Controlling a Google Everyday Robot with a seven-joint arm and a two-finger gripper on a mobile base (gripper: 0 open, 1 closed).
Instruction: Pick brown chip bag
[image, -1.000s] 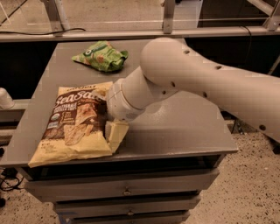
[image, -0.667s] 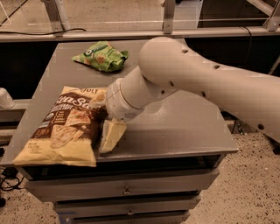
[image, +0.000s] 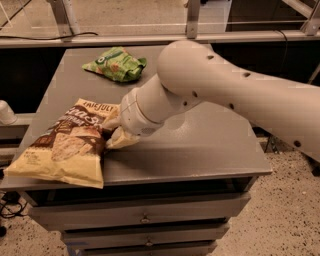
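Beside brown chip bag (image: 65, 145), jaws mostly hidden

Glossy crinkled film on the brown chip bag (image: 65, 145); the end effector (image: 112, 133) at its right edge is smooth matt plastic (like the arm (image: 215, 87)); the desk (image: 200, 145) looks matt.

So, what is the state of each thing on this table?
brown chip bag: face up, one corner past the front-left edge of the table.
green snack bag: lying at the back, apart from the claw.
claw: against the brown chip bag's right edge.
drawers: closed.
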